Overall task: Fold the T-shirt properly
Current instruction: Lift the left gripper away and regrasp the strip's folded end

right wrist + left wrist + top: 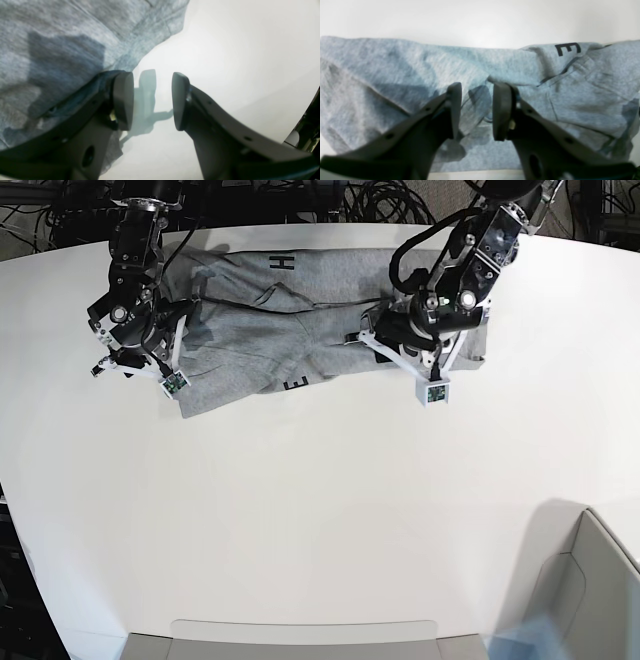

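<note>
Dark fingers point(455, 110) of the left hand point(476, 111) fill the near edge of its wrist view, held apart over rumpled grey cloth with nothing clamped between them. The T-shirt point(300, 330) is spread crumpled along the far part of the white desk point(320, 510), partly doubled over so that black letters can be seen at two places. The right hand point(152, 100) is poised at the garment's edge, its jaws likewise parted, with only bare desk visible between them.

The step in hand is judged to be the taking of fresh grips. It would be done well if each hand were lowered onto a single hem or seam, so that one layer is pinched and the wrinkles are drawn flat before any fold is made.
</note>
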Available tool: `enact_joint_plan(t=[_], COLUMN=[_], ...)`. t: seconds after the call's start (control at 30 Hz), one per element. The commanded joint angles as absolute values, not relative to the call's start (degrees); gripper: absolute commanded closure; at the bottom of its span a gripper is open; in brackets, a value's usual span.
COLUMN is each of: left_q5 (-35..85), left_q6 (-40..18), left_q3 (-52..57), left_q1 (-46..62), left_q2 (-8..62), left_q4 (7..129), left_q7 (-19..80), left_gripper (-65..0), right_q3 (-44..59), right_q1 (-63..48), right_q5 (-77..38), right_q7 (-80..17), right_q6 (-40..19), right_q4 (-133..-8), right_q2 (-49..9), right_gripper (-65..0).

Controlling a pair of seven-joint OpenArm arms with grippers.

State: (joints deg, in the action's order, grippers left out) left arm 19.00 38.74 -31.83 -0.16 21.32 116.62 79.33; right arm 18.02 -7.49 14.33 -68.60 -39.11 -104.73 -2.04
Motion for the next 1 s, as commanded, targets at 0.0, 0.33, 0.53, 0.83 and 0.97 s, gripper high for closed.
enact_joint_plan(t=[0.0, 0.33, 0.53, 0.83, 0.97], left_q5=[18.86, 26.59, 55.87, 71.69, 71.25], left_q6=[40.0, 40.0, 18.33, 11.03, 14.11], left_q3=[-31.34, -6.29, 23.96, 27.21, 21.49], left_q1=[-1.19, 2.95, 11.74, 15.34, 15.34], left_q2=[22.29, 27.47, 27.38, 25.36, 24.66], left_q4=[117.58, 117.58, 117.58, 117.49, 117.49], left_q7=[80.0, 71.6, 60.88, 74.33, 74.68], left_gripper=[-25.9, -27.7, -22.9, -21.8, -21.8], right_q3=[18.07, 18.07, 18.42, 18.07, 18.07], right_q1=[-6.64, -6.99, -7.08, -7.08, -7.08], right_q5=[14.37, 14.37, 14.37, 14.37, 14.37], right_q7=[-68.35, -68.35, -68.35, -68.35, -68.35], right_q6=[-40.0, -40.0, -40.0, -40.0, -40.0], right_q4=[-105.54, -105.54, -105.54, -105.54, -105.54], right_q2=[-2.24, -2.33, -2.51, -2.07, -1.19], right_gripper=[-25.2, -25.2, -25.2, -25.2, -25.2])
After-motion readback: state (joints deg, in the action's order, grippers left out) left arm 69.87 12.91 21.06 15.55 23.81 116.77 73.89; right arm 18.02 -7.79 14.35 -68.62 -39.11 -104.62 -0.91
